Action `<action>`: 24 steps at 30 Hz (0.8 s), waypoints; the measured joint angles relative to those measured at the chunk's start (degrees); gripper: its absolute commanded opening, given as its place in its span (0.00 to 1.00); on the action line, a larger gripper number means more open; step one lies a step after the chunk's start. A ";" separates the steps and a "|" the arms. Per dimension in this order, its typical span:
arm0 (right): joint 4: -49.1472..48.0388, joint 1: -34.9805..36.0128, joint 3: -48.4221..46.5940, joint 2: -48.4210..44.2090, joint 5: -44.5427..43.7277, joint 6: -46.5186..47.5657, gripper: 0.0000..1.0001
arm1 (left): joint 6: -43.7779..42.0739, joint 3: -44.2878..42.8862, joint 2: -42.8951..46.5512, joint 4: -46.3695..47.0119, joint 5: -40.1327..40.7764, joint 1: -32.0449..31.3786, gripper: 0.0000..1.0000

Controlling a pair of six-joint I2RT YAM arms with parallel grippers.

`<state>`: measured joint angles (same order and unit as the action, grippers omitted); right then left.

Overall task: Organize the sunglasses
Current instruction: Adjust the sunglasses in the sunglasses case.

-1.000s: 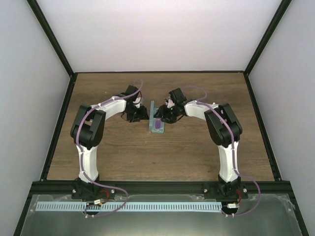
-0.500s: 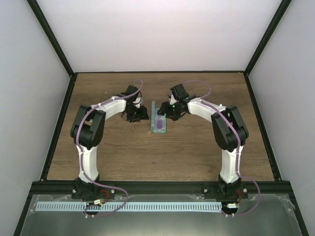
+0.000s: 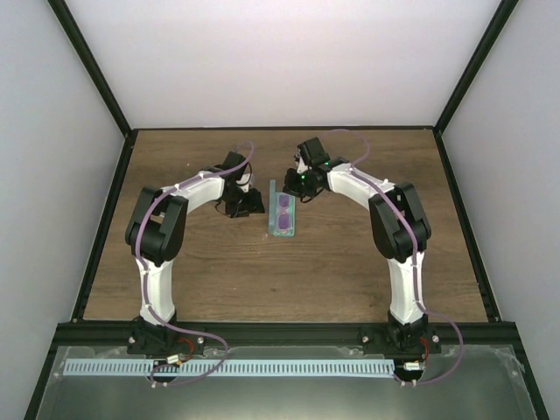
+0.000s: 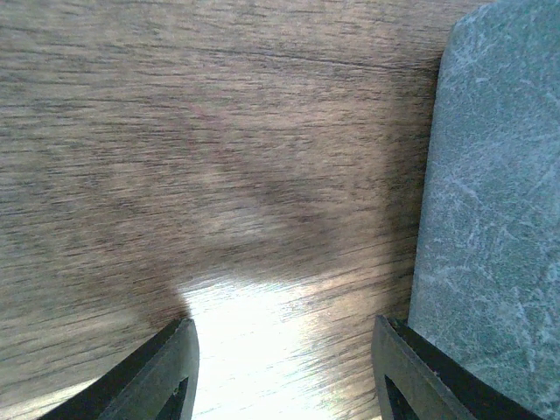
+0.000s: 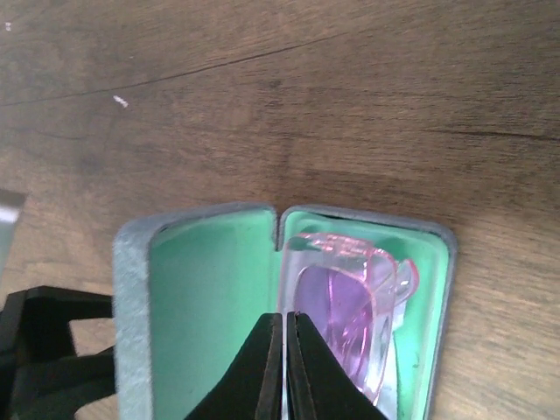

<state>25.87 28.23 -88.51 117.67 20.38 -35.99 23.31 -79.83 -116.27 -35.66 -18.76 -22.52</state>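
The pink sunglasses lie folded in the right half of the open grey-blue case with its green interior. In the top view the sunglasses show purple inside the case at the table's middle, and the lid stands up on its left side. My right gripper is shut and empty, its tips above the hinge line beside the glasses; in the top view it is just beyond the case's far end. My left gripper is open, its right finger against the lid's outside.
The brown wooden table is bounded by a black frame and white walls. My left gripper also shows as a black shape in the right wrist view, left of the case.
My right gripper has pulled back from over the case toward its far end, uncovering the sunglasses inside. The left arm has not moved.
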 measured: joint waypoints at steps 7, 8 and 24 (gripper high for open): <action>2.27 0.00 -2.54 5.09 -1.66 0.00 0.05 | -0.35 -0.11 0.00 -0.39 0.00 0.02 0.56; 2.47 -0.02 -2.54 5.49 -1.84 0.00 0.05 | -0.42 -0.13 0.00 -0.48 0.02 0.00 0.56; 2.86 -0.15 -2.82 5.14 -2.21 0.68 0.11 | -0.61 -0.42 -0.04 -0.92 0.02 0.00 0.56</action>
<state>28.73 28.08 -91.33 122.80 18.17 -35.31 22.70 -80.25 -116.31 -36.58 -18.74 -22.52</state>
